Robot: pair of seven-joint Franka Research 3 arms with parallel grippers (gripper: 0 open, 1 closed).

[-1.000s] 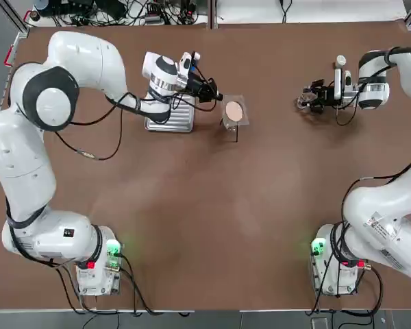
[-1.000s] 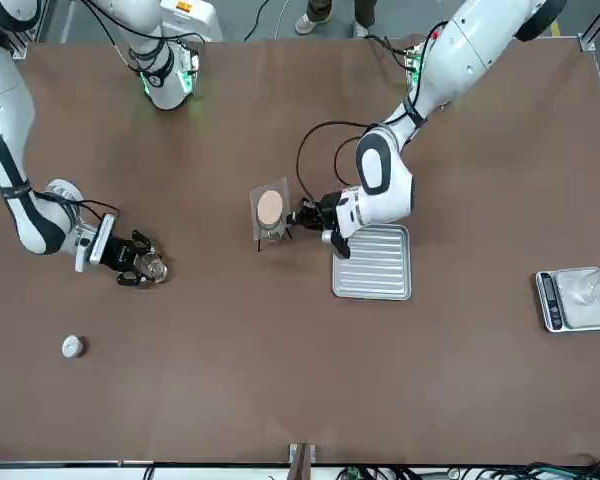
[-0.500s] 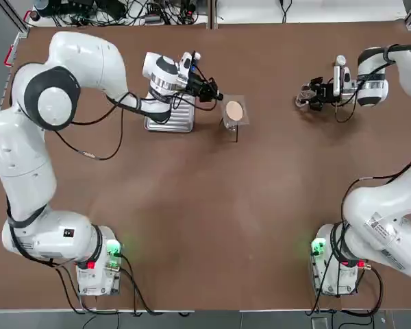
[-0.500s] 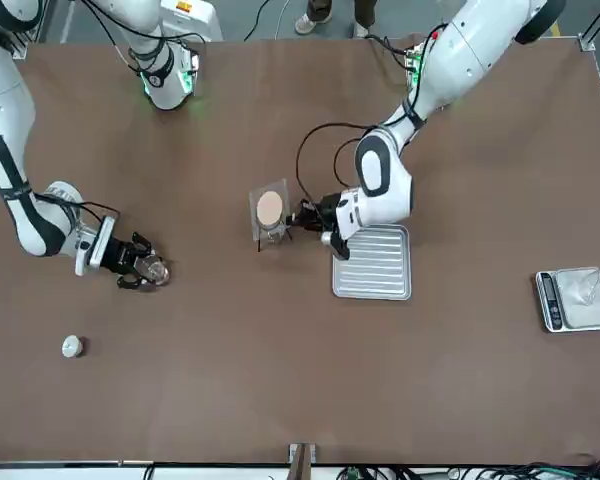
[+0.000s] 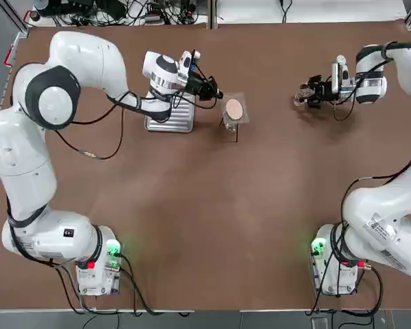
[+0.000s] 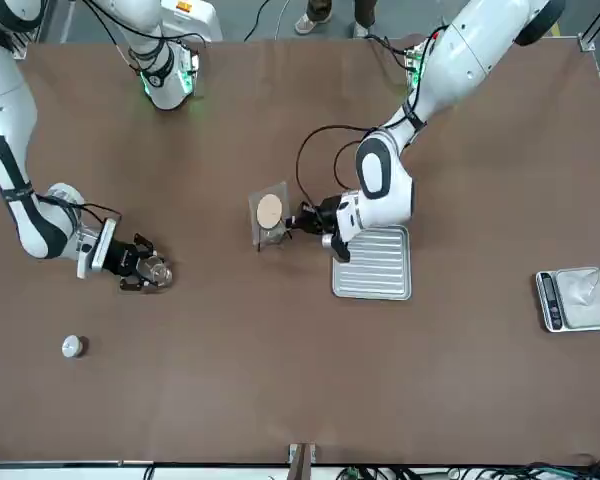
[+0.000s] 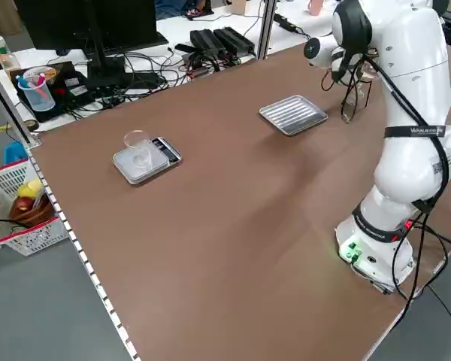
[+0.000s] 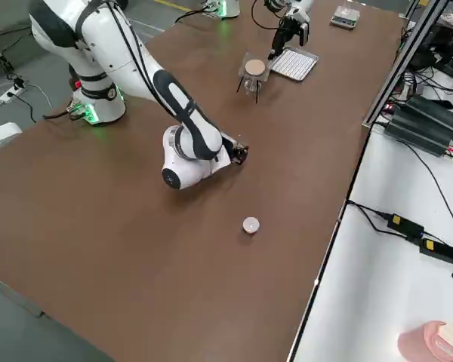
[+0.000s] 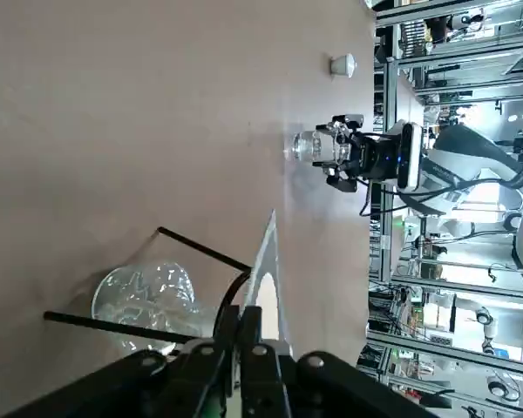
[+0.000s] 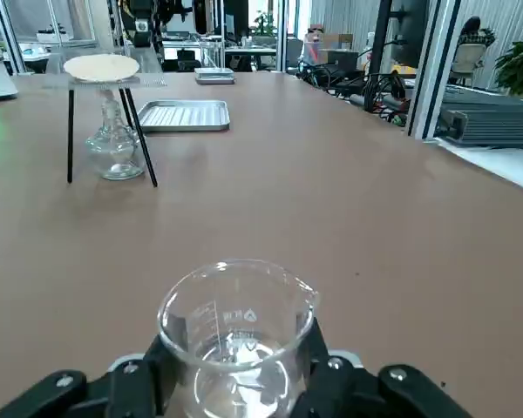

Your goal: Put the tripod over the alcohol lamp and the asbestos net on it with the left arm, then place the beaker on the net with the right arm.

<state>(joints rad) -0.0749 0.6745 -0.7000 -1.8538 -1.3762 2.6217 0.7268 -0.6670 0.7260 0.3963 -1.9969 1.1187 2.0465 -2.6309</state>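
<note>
1. Left tool [image 5: 213, 92]: fingers nearly pressed together on the edge of the asbestos net [image 5: 234, 110], beside the ribbed tray [image 5: 172, 114].
2. The net lies on the tripod [image 10: 109, 126], which stands over the alcohol lamp [image 10: 113, 144] on the surface [image 5: 212, 205].
3. Right tool [image 5: 307, 95]: pinching the beaker [image 10: 235, 335], well apart from the net.
</note>
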